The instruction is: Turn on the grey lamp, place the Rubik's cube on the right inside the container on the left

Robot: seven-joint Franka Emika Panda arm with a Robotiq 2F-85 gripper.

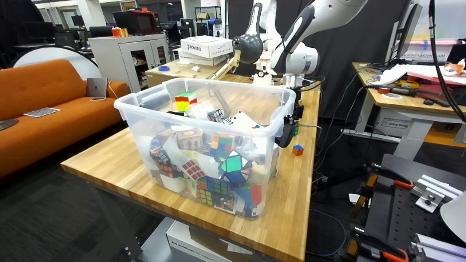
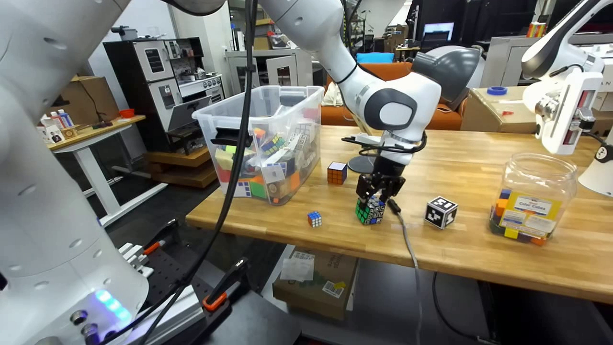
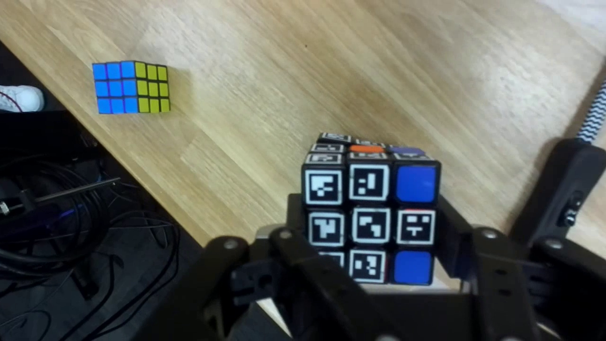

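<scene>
Lettering on a white carton [image 1: 207,46] beyond the storage tub [image 1: 204,120] spells ROBOTIQ, and a lower carton [image 1: 184,244], beneath the tub and under the wooden tabletop [image 1: 287,196], asks "Any questions?" Well apart from the tub, a white box [image 1: 391,123] reads "Online Storage". In an exterior view a clear plastic jar [image 2: 541,177], well apart from the tub, has a yellow label [image 2: 534,211] legible as "Color Cubes", its finer print too blurred to read. The Robotiq gripper [image 3: 371,213] pinches a marker-tagged Rubik's cube [image 2: 370,212] by two opposite sides, and that cube stands on the tabletop near the tub, outside it. The wrist view gives its black-and-white tags and plain blue tiles close up, and a black inline switch [image 3: 561,194] on the cube's side away from the tub; an exterior view, looking past the tub, leaves just a green sliver [image 1: 296,129] of the cube. A small Rubik's cube [image 1: 297,150], nearer the tub than the pinched one, is blue over orange in an exterior view but turns blue and yellow faces to the wrist view. An orange-sided Rubik's cube [image 2: 337,173] beside the tub and a black-and-white marker cube [image 2: 441,212] farther from it show in an exterior view. The wrist view alone catches a white sneaker [image 3: 26,98]. The grey lamp [image 1: 249,48] shows in both exterior views, apart from the tub; whether it is lit I cannot tell.
</scene>
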